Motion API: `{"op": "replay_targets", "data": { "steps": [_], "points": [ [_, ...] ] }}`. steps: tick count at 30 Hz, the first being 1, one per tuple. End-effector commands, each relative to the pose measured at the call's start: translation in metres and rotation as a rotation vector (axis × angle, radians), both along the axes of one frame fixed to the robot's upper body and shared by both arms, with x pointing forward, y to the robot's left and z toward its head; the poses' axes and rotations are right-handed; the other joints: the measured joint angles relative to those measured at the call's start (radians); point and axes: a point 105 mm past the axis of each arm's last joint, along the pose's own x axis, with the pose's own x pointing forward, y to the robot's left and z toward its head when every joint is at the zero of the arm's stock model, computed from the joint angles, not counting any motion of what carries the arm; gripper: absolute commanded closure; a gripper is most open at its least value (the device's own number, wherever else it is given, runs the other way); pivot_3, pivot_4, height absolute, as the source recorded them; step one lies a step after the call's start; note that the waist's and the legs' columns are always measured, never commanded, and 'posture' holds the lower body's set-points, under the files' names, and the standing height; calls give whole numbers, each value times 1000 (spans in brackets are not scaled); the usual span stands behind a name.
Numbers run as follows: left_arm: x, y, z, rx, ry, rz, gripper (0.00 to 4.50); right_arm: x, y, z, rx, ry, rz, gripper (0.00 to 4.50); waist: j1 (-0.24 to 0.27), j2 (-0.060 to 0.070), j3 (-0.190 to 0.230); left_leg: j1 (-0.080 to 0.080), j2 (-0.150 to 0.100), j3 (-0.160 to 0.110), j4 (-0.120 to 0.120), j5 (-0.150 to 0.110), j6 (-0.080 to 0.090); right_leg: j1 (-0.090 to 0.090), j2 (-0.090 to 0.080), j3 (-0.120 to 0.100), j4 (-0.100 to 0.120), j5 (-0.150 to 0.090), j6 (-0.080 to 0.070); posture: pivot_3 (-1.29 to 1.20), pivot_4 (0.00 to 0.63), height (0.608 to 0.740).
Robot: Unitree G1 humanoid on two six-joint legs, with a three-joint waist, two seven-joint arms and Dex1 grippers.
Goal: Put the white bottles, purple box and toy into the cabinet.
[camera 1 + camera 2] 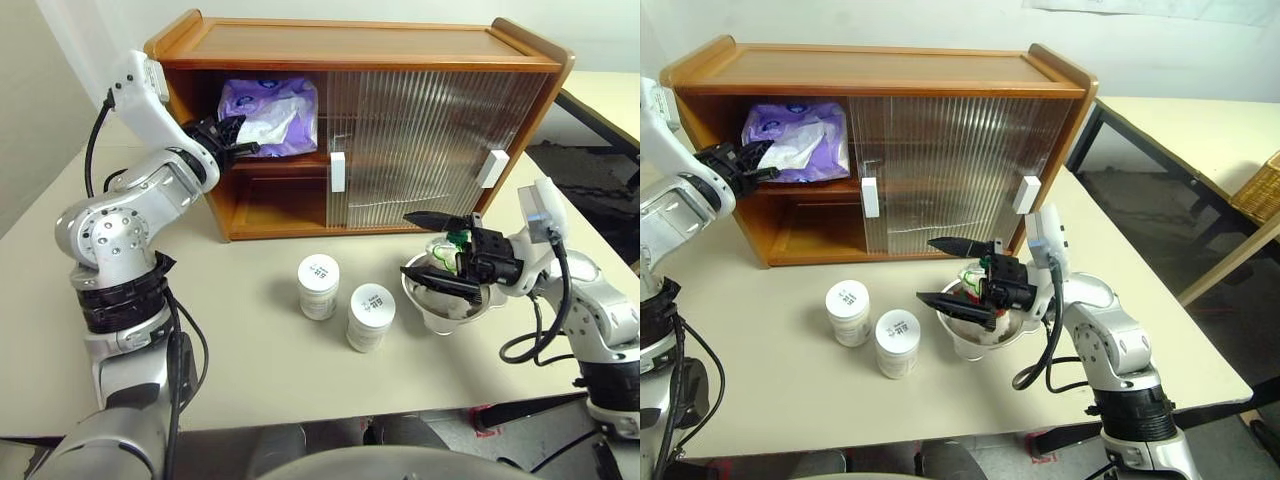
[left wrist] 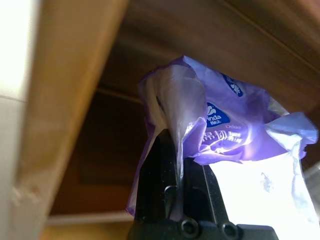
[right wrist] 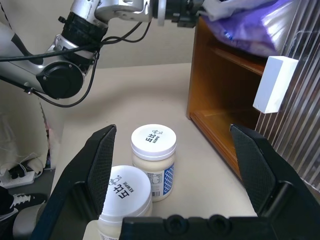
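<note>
Table (image 1: 230,370): pale beige top, matte, carrying the cabinet (image 1: 360,45) at its far side. A second table (image 1: 1200,130) of the same colour stands to the right behind it, over a dark floor (image 1: 1140,200); a white wall (image 1: 1160,50) closes the background.

Cabinet: wooden, 2 shelves, ribbed translucent sliding doors with 2 white handles (image 1: 337,171), the left section open.

Left pincer (image 1: 228,137): closed on the edge of the purple box (image 1: 268,115), which sits on the upper shelf in the open section; the left wrist view shows the lavender wrapper pinched between the black fingers (image 2: 150,190).

White bottles (image 1: 319,287): 2, upright on the table in front of the cabinet, just beside each other.

Right pincer (image 1: 438,250): fingers spread wide, level, hovering over a white bowl (image 1: 440,305) to the right of the bottles. Toy (image 1: 455,245): green and white parts visible in the bowl behind the fingers.
</note>
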Motion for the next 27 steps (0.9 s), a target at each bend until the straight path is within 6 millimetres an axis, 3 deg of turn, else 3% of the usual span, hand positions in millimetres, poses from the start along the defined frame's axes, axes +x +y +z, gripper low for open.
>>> {"op": "replay_targets", "data": {
  "steps": [1,3,6,16,22,25,27],
  "points": [
    [9,-1,8,-23,-26,43,4477,0,2,1,-7,-22,-2,0,0,-2,1,0,0,0,0,0,0,1,0,0,-1,0,0,-89,0,740],
    [11,-2,8,-13,-26,47,4477,-1,3,1,-6,-24,-1,0,-1,-2,1,-1,0,0,0,0,0,1,0,0,-2,0,1,-89,0,740],
    [10,-8,3,25,-11,8,3632,-2,3,0,-6,-22,0,0,-4,-2,1,-1,0,0,0,0,0,2,-1,0,-4,0,1,-92,0,740],
    [5,-4,3,28,-21,23,82,-3,2,-1,-15,-16,4,0,-4,-2,1,-1,0,-1,0,-1,1,6,-2,0,-14,3,4,-84,0,740],
    [-21,1,-1,145,-27,-55,35,-1,-2,0,-26,-16,14,0,-15,-2,2,-1,0,-1,-1,-1,1,6,-2,0,-14,3,4,-66,0,740],
    [-35,15,-4,298,-62,-52,661,-1,-4,-1,-32,-12,24,0,-13,-2,1,-1,0,-1,-2,-1,1,5,-2,0,-14,2,3,-56,0,740],
    [-40,22,-6,328,-82,-46,1355,0,-4,-1,-33,-11,28,0,-11,-2,1,0,0,-2,-3,-1,1,5,-2,0,-14,2,3,-53,0,740]
  ]
}}
